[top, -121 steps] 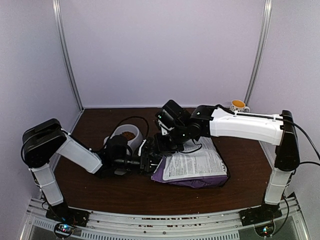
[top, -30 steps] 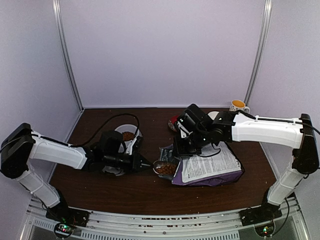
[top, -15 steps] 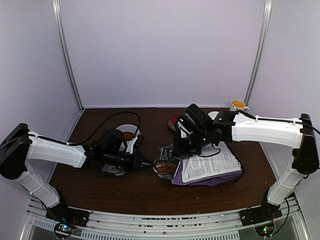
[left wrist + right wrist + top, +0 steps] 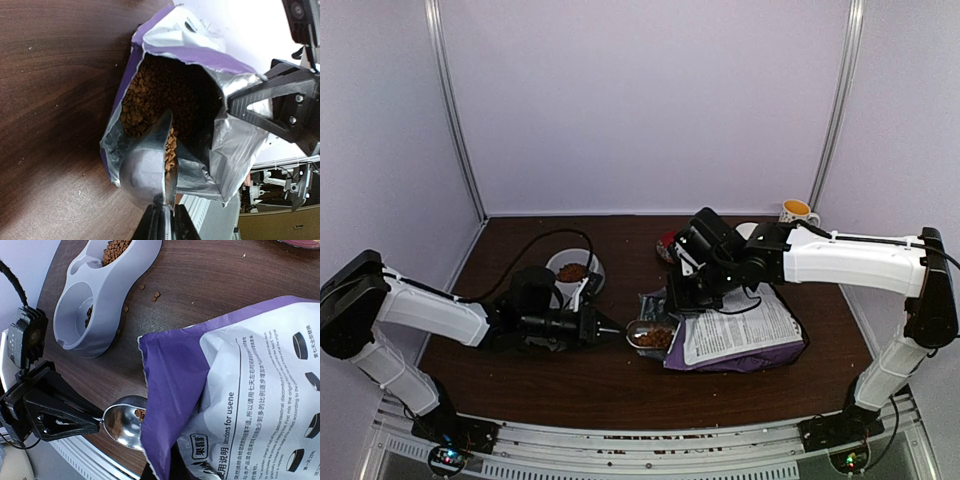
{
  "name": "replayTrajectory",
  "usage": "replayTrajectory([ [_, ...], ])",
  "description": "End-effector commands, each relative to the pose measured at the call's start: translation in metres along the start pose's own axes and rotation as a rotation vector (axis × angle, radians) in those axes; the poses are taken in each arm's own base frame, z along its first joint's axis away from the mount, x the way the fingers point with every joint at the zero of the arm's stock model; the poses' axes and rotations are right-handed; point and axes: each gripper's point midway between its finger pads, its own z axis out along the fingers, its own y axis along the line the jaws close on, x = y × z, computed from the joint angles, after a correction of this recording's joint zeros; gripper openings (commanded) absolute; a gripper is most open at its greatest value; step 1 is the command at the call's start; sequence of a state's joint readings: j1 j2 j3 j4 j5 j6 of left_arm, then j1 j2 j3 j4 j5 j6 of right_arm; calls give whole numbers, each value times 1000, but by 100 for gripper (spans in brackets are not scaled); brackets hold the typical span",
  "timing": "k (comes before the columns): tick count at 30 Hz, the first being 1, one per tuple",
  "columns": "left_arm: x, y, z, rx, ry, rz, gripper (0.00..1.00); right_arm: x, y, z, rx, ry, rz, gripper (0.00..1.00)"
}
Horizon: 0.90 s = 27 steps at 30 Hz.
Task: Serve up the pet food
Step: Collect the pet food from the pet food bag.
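I'm clamping the left gripper (image 4: 603, 327) on the handle of the spoon (image 4: 645, 335), and its long axis is running left to right, in line with my wrist. The grey feeder (image 4: 75, 330) is sitting to the far left of the spoon bowl, nearer this arm, with some kibble already in a cup, so I'm judging the next carry goes back left and away from me. The spoon bowl is resting at the bag's open mouth, which faces left, and it's carrying a little pet food (image 4: 165, 95); the main heap is lying inside the bag (image 4: 740, 340), just right of the spoon. My right gripper (image 4: 682, 297) is pinching the bag's upper lip shut-tight, holding the mouth open. A mug (image 4: 797, 211) is standing far right, well apart. Against half a second ago, my left forearm is sitting almost where it was; the spoon bowl, bag and right arm aren't shifting.
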<state>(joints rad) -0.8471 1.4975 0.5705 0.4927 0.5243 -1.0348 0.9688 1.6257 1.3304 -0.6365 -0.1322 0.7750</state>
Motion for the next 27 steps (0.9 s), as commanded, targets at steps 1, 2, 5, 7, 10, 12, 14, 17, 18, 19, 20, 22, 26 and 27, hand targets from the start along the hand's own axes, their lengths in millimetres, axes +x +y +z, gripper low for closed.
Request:
replayTrajectory([
  [1,-19,-30,-10,145,-69,27,0,-7,-9,-8,25,-32,27,0],
  [2,-19,-30,-11,146,-70,26,0,-7,-9,-8,26,-32,29,0],
  [5,-21,-34,-16,176,-82,20,0,-8,-8,-9,22,-33,30,0],
  [7,-22,-35,-19,188,-86,15,0,-8,-8,-9,22,-36,29,0],
  [10,-23,-34,-25,192,-90,17,0,-9,-7,-11,19,-39,30,0],
  [12,-23,-33,-29,197,-90,17,0,-10,-6,-11,17,-40,30,0],
  [14,-23,-32,-33,197,-93,17,0,-10,-7,-11,18,-41,31,0],
  [17,-24,-30,-38,194,-96,19,0,-10,-6,-11,18,-41,31,0],
  [18,-23,-28,-40,191,-94,19,0,-10,-7,-11,19,-41,32,0],
  [19,-24,-28,-42,190,-96,22,0,-10,-7,-11,19,-42,31,0],
  [20,-24,-29,-44,190,-97,27,0,-10,-6,-11,18,-41,31,0],
  [22,-24,-28,-46,187,-98,33,0,-11,-5,-11,17,-42,30,0],
  [26,-26,-27,-51,174,-95,49,0,-13,-4,-11,17,-43,29,0],
  [27,-26,-27,-53,167,-94,48,0,-13,-4,-11,18,-42,29,0],
])
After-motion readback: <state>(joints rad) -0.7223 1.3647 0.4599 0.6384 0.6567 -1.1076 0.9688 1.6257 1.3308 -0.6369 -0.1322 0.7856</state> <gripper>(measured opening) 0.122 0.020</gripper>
